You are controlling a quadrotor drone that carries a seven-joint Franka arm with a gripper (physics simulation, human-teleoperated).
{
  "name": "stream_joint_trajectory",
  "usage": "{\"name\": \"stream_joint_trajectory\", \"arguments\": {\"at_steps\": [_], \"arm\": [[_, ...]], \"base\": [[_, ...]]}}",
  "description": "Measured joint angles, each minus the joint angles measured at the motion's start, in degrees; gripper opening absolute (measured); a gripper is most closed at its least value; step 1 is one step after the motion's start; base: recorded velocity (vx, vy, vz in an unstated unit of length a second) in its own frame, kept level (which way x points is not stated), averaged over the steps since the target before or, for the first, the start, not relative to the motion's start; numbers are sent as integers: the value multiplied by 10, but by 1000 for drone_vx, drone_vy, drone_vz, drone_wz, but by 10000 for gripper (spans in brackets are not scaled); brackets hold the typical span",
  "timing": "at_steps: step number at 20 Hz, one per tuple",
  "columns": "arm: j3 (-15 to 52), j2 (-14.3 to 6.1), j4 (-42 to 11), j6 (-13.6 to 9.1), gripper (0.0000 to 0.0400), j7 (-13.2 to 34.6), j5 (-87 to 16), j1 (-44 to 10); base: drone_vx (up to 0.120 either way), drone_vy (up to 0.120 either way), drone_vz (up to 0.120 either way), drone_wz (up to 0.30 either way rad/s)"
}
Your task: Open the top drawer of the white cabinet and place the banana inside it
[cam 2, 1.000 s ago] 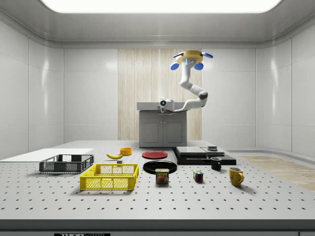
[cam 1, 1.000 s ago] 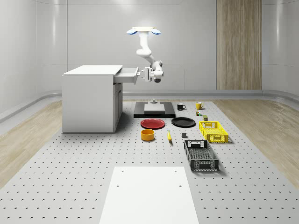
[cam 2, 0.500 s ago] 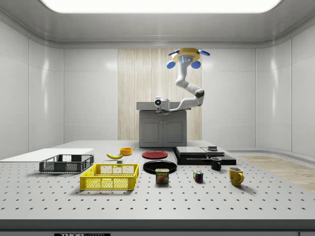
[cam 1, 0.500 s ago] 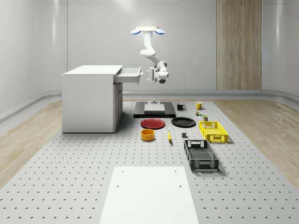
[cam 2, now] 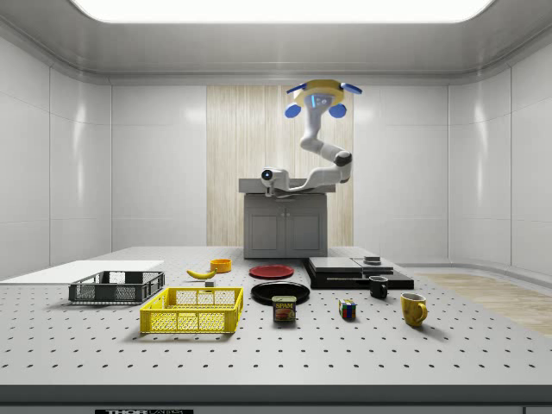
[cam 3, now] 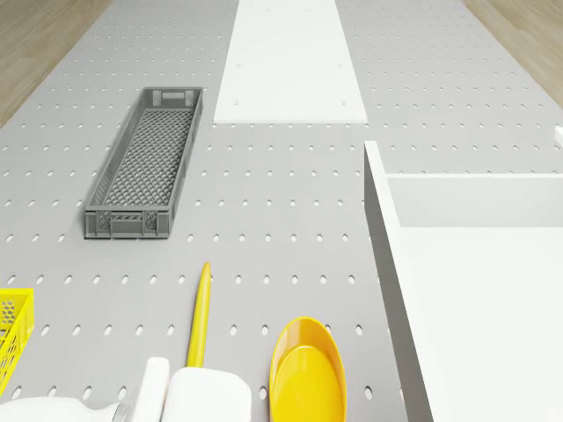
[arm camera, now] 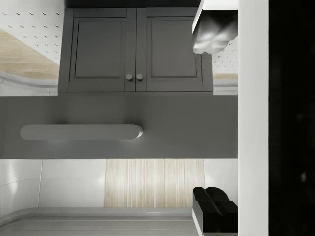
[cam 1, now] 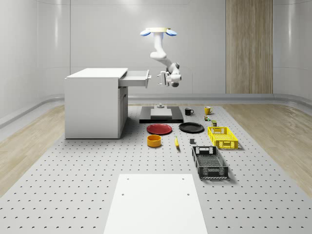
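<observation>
At the whole-scene view's left — cabinet: white box-shaped cabinet [cam 1: 92, 105] standing on the grey perforated table [cam 1: 73, 185].
Top drawer: white shallow drawer [cam 1: 132, 77] pulled out towards the whole-scene view's right; from the drone view its inside [cam 3: 475, 264] looks bare, so the opening step reads as done.
Drone: yellow quadrotor drone with blue rotor guards [cam 1: 158, 31] hovering high above the table, just off the drawer's open end rather than over the cabinet top.
Arm: white jointed arm [cam 1: 158, 53] hanging from the drone and bending down to drawer height.
Gripper: two-finger gripper [cam 1: 161, 78] level with the drawer front and facing it, with a small gap between them; in the wrist view its fingers [arm camera: 214, 29] are spread wide with nothing between them, and the drawer's handle [arm camera: 81, 132] lies ahead, untouched.
Bowl: orange-yellow round bowl [cam 1: 154, 141] on the table, near the banana.
Banana: slim yellow banana [cam 1: 176, 142] flat on the table, well below the gripper, nearer the whole-scene camera and a little to that view's right.
Long axis: runs nearly straight towards the whole-scene camera — roughly across the drawer's pull direction.
Next move, as judged: descend to the banana and close the fingers across its narrow width.
</observation>
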Motion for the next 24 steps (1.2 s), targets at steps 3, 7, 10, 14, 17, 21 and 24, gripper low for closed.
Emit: {"name": "stream_joint_trajectory", "arguments": {"at_steps": [3, 7, 10, 14, 17, 21, 24], "arm": [[-73, -72, -91, 26, 400, -149, 188, 62], [-146, -130, -147, -16, 400, -309, 335, 152], [-179, -155, -162, -54, 400, -380, 384, 203], [-202, -174, -169, -89, 400, -432, 412, 246], [-211, -183, -171, -103, 400, -452, 421, 265], [-217, -191, -172, -112, 400, -467, 426, 279], [-220, -195, -172, -115, 400, -473, 427, 285]], "base": [[120, 13, 0, 0], [120, 120, 0, 0], [120, 120, 0, 0], [120, 120, 0, 0], [120, 120, 0, 0], [120, 120, 0, 0], [120, 120, 0, 0]]}}
